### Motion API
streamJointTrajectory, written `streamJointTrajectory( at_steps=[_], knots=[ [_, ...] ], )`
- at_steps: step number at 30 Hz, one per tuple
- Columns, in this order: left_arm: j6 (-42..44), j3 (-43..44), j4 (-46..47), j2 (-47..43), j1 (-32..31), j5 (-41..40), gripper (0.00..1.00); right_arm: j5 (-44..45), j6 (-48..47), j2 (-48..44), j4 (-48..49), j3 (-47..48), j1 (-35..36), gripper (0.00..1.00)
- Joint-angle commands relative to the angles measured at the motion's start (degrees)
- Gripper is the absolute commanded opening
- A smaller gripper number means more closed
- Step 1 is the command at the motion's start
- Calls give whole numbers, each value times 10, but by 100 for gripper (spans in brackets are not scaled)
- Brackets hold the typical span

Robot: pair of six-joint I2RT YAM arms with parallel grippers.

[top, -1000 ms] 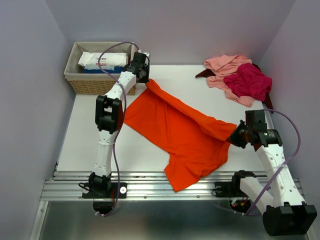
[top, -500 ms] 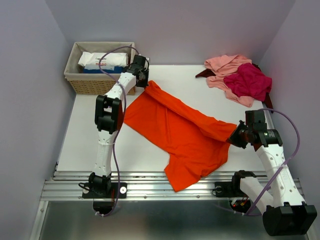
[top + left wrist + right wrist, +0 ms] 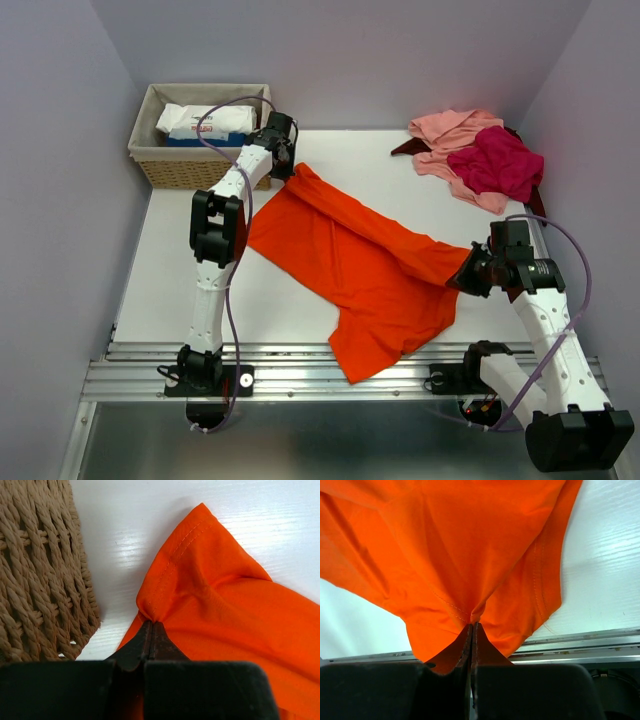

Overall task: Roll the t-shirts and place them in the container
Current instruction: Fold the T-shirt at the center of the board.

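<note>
A bright orange t-shirt (image 3: 350,265) lies spread across the middle of the white table, folded along a raised ridge between my grippers. My left gripper (image 3: 292,168) is shut on its far hemmed corner (image 3: 170,575) beside the basket. My right gripper (image 3: 466,277) is shut on its right edge (image 3: 470,580) and holds it a little off the table. A salmon pink t-shirt (image 3: 450,132), a magenta one (image 3: 495,163) and a dark maroon one (image 3: 407,146) lie heaped at the back right.
A woven wicker basket (image 3: 165,165) with white packets stands at the back left, close to my left gripper; its weave fills the left of the left wrist view (image 3: 40,570). A metal rail (image 3: 300,365) runs along the near table edge.
My left gripper has drawn the shirt's far corner slightly toward the near side, away from the basket corner. My right gripper has shifted a little left with its edge.
</note>
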Motion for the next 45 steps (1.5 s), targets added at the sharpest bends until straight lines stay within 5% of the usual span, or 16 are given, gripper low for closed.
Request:
streamJointTrajectory(
  at_steps=[1, 13, 17, 19, 20, 22, 24, 30, 34, 39, 45],
  knots=[
    [-3, -2, -11, -40, 4, -14, 0, -43, -42, -7, -9, 1, 11, 1],
    [-2, 7, -20, -30, 5, -9, 1, -67, -62, 22, -35, 4, 32, 1],
    [-2, 18, -27, -32, 4, -2, 22, -75, -62, 40, -56, 4, 55, 3],
    [-2, 34, -28, -35, 4, 23, 42, -57, -55, 55, -68, 7, 63, 23],
    [-2, 39, -28, -37, 3, 35, 53, -50, -51, 58, -75, 12, 63, 53],
    [-3, 56, -25, -39, -1, 50, 58, -22, -42, 57, -76, 20, 63, 75],
    [-3, 69, -25, -39, -5, 58, 58, 3, -31, 57, -71, 26, 63, 80],
    [-10, 77, -6, -39, -22, 93, 59, 97, 37, 79, 20, 22, 63, 79],
    [-13, 70, 7, -28, -38, 107, 58, 170, 75, 133, 93, 14, 55, 69],
    [-20, 51, 29, -6, -41, 115, 58, 162, 57, 214, 177, 22, 10, 47],
    [-20, 53, 31, 25, -40, 94, 56, 151, 44, 279, 250, 17, -48, 35]
  ],
)
